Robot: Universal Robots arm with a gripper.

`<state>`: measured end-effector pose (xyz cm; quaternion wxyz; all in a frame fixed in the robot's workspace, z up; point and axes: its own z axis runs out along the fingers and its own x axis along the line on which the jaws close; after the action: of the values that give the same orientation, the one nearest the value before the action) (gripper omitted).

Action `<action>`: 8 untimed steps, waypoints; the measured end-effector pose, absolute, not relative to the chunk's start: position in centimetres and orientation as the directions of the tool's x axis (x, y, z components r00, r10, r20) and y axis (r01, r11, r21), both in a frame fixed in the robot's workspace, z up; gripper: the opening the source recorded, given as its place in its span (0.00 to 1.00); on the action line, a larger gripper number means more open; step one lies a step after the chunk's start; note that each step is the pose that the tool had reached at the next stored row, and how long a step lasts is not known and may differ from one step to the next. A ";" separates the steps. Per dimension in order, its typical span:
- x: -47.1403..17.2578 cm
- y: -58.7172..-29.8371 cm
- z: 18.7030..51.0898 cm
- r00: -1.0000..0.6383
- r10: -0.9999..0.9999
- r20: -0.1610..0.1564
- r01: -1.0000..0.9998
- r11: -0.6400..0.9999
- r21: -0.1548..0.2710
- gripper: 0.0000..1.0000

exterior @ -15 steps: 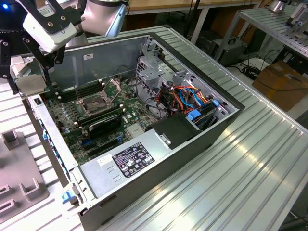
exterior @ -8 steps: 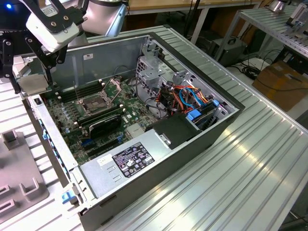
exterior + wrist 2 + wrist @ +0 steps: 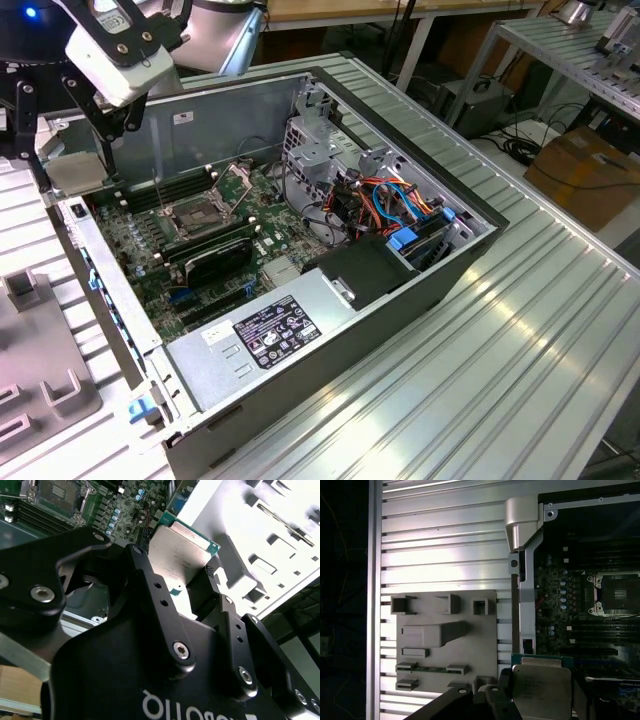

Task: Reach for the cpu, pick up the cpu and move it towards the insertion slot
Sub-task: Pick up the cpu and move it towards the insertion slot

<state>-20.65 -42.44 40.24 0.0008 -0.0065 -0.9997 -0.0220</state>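
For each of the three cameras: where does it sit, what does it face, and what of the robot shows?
Exterior view: off the arm, above, facing the open computer case; the claw holds the cpu.
Second wrist view: on the arm, behind the claw, facing the cpu.
First wrist view: on the arm, looking down at the grey fixture plate and insertion slot.
All three share the cpu and slot.

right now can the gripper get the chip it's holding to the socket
Probably yes. The gripper is shut on the chip above the case's edge, and the socket sits open with nothing over it.
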 end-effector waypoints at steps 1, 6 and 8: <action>-20.5 -42.4 40.2 -1.000 0.013 0.002 0.013 0.999 0.044 0.55; -19.9 -42.4 40.2 -1.000 0.013 0.002 0.013 0.999 0.044 0.55; -19.7 -42.4 40.2 -1.000 0.013 0.002 0.013 0.999 0.044 0.55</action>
<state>-19.71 -42.44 40.22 0.0008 -0.0065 -0.9997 -0.0220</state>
